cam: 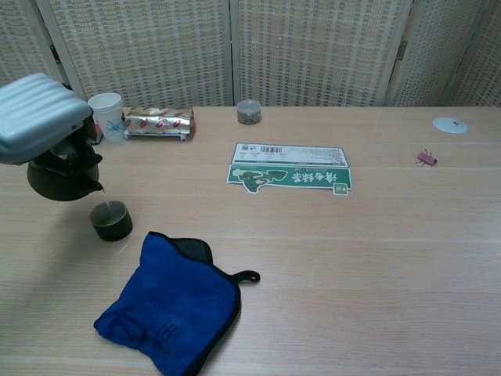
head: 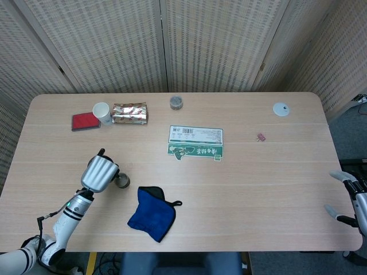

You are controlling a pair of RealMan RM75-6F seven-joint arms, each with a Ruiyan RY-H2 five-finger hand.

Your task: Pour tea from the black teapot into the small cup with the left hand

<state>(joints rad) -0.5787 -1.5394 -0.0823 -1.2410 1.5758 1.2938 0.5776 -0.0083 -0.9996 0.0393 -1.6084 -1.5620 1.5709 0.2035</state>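
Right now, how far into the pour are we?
Done: the left robot hand holds the black teapot lifted and tilted, spout over the small cup. In hand: a thin stream of tea runs from the spout into the cup. Left: finishing the fill, which I can't gauge, then levelling the teapot. The right robot hand waits at the table edge.

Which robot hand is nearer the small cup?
Left. The left robot hand holds the black teapot just above the small cup; the right robot hand hovers at the table's right edge.

teapot (cam: 59, 176): black, rounded, held off the table, tipped spout-down over cup; thin stream fell from spout.
cup (cam: 109, 220): small, dark, upright, beside teapot.
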